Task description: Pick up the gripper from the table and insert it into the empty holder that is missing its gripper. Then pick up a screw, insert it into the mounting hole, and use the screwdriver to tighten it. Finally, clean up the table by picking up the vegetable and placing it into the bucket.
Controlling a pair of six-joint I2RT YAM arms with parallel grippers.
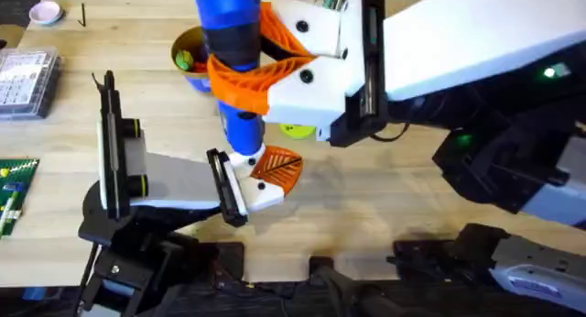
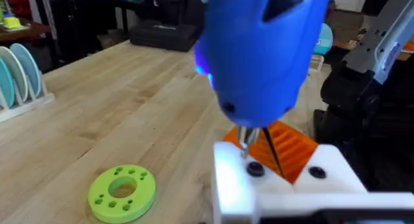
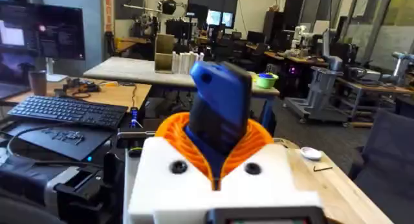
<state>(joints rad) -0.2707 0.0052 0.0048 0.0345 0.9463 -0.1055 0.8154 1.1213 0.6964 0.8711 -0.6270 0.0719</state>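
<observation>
While held upright near the middle of the table, the blue screwdriver stands clamped between the orange ribbed pads of the right gripper, fingers closed narrow around its barrel. Seen again from the right wrist view as a blue and dark body rising out of the closed orange pads. Thin metal bit pointing down, its tip touching or just above a dark mounting hole on the white holder; exact contact cannot be told. Bright-orange ribbed gripper piece seated in the holder, just beside the bit, also visible from the left wrist as an orange ribbed wedge. White holder lying at the tip of the left gripper, which reaches in from the lower left; how far its fingers stand apart cannot be told. Lime-green round disc resting flat on the wood, near the holder and apart from it, also peeking out beneath the right gripper in the overhead view. Tan-yellow bucket farther back on the table, partly hidden behind the screwdriver, with coloured items inside. Clear plastic parts box at the left edge of the table, and a small pink dish at the far left corner.
</observation>
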